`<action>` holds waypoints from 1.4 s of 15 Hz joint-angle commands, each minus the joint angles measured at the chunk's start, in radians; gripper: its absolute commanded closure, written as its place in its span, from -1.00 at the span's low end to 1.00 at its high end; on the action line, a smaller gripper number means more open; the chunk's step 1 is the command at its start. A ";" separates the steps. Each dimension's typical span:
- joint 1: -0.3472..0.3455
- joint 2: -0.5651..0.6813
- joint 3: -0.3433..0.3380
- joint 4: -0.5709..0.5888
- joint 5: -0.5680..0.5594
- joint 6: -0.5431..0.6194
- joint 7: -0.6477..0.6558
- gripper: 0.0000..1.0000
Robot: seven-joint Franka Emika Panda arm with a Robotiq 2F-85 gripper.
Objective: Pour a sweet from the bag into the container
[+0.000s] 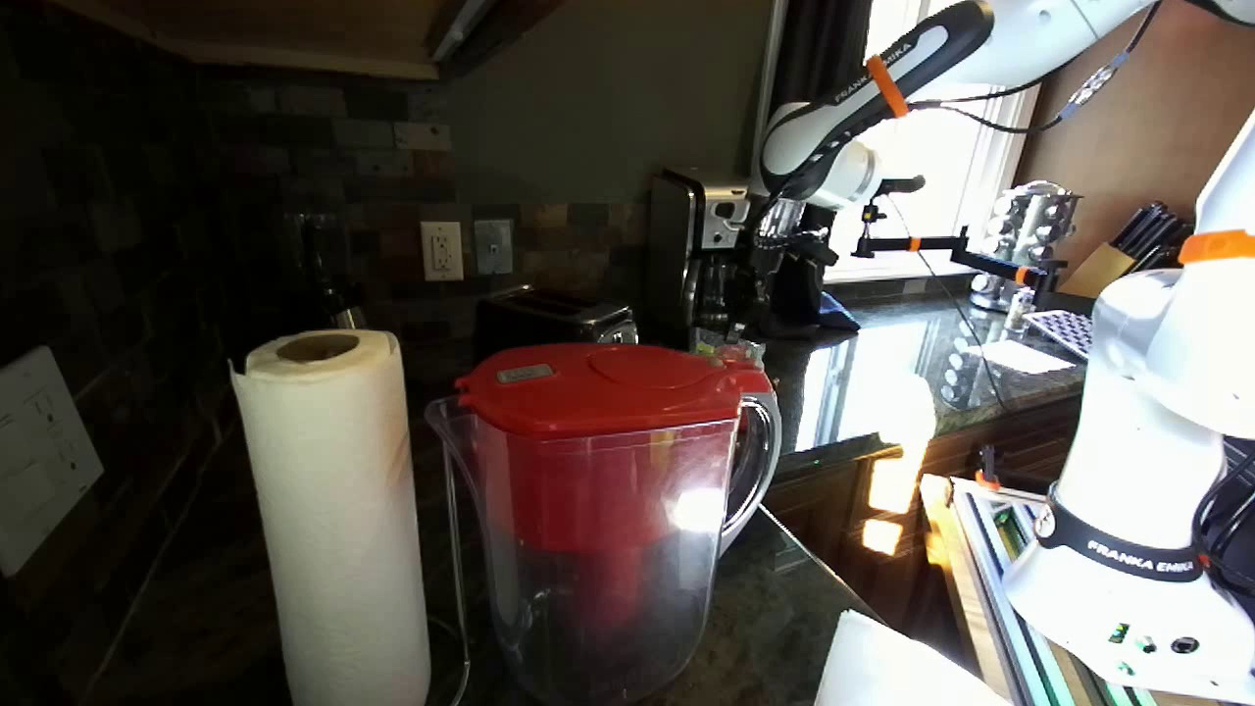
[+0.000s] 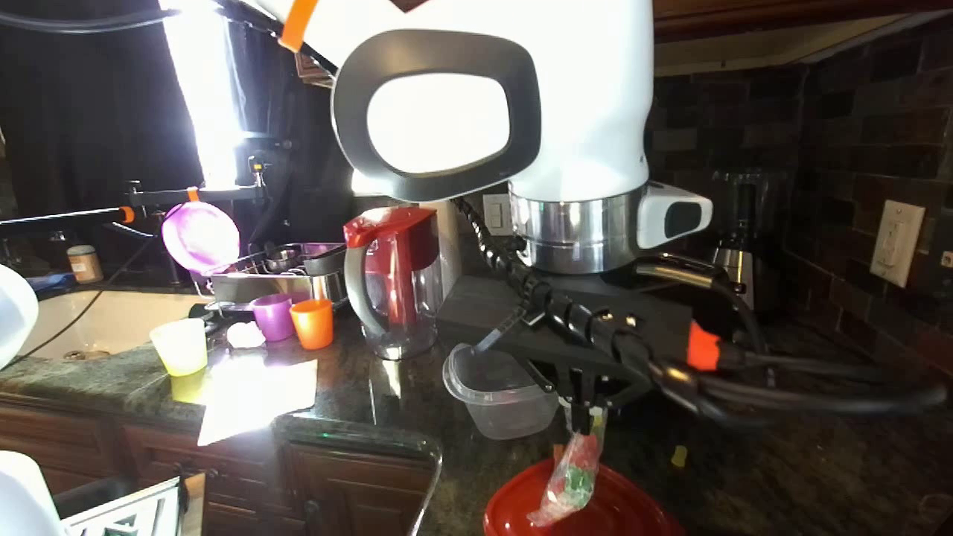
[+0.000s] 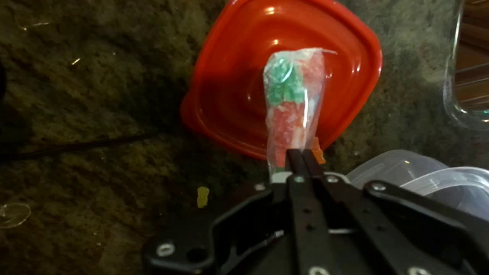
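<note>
A clear bag [image 3: 287, 95] holds red and green sweets. My gripper [image 3: 300, 154] is shut on the bag, with the bag's end reaching past the fingertips over a red dish or lid [image 3: 229, 103]. In an exterior view the bag [image 2: 572, 484] hangs tilted from the fingers [image 2: 582, 417], above the red dish [image 2: 633, 514]. A clear plastic container [image 2: 510, 406] stands beside it; it shows partly in the wrist view [image 3: 397, 164]. An orange sweet [image 3: 318, 151] is at the dish's edge. A yellow sweet [image 3: 202, 196] lies on the counter, also seen in an exterior view [image 2: 679, 455].
A red-lidded pitcher [image 1: 608, 471] and a paper towel roll [image 1: 333, 520] stand on the counter. Purple [image 2: 273, 316], orange [image 2: 313, 324] and yellow [image 2: 180, 346] cups stand near the sink [image 2: 112, 320]. The counter edge [image 3: 450, 88] is near the dish.
</note>
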 commanded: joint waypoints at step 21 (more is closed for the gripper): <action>-0.118 -0.019 0.118 0.040 -0.211 -0.035 0.129 -1.00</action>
